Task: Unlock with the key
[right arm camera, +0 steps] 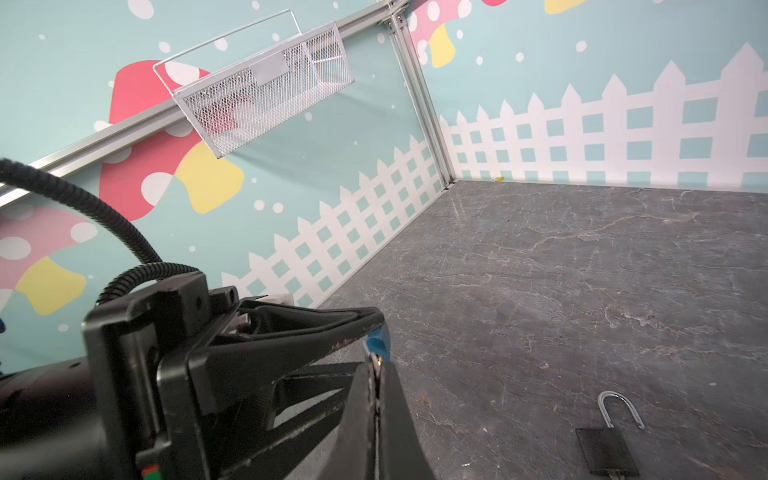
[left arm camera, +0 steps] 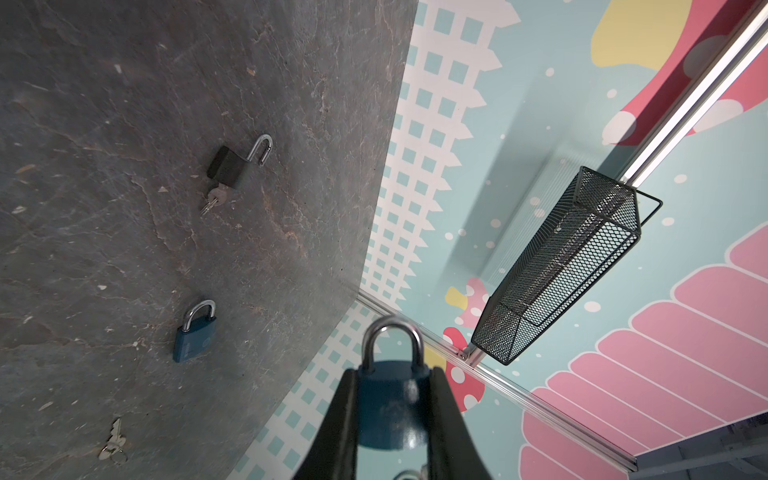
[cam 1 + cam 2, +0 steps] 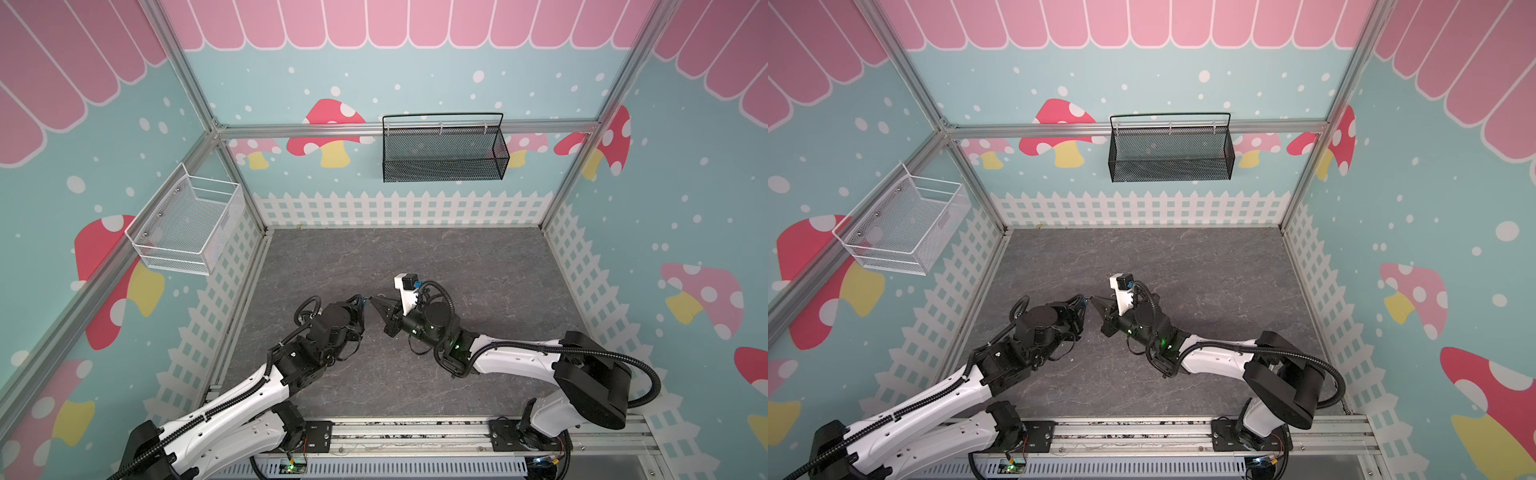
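Starting at the left, the left gripper [image 2: 392, 376] hangs above the table [image 2: 124, 249] with its 2 fingers drawn narrow onto the side edges of a blue padlock [image 2: 384, 415], clamping the body between them. The shackle [image 2: 392, 332] pokes out past the fingertips. Both of its legs sit down in the body, so the lock reads as not yet open. The bottom end, where the keyhole should be, is lost in blur at the edge of the left wrist view. In both top views only a speck of blue shows where the 2 gripper tips meet, nearly nose to nose. Moving right, the right wrist view shows a sliver of metal that I take to be the key [image 1: 375, 360]. It sits just against the blue body, pinched at the very tips of the right gripper [image 3: 375, 301], whose fingers are pressed together on it with no gap to see.

The step in hand looks like insertion, or the very start of the turn. How deep the key sits I cannot tell, since the fingers hide the keyhole. As I judge it, the next move calls for pushing the key fully home along its own line. The right wrist would then roll while the left clamp stops the body twisting along with it.
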Available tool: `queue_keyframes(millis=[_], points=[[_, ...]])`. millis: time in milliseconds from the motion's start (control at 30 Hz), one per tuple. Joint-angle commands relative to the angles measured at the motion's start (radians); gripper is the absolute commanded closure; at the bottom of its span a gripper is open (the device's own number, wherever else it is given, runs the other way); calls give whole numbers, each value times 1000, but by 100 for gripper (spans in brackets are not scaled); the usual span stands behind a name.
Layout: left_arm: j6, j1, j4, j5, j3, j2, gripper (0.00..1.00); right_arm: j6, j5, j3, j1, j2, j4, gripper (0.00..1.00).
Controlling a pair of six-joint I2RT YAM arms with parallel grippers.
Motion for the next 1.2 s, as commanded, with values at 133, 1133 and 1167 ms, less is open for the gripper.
queue_keyframes(millis=[133,1133,1167], points=[[-91,6,41,4,16,-8,100,-4,10,6,6,19,28,100],[-70,6,134,16,21,14,100,-50,20,5,5,53,37,100],[-70,6,139,16,19,13,100,-50,20,5,4,51,38,100]])
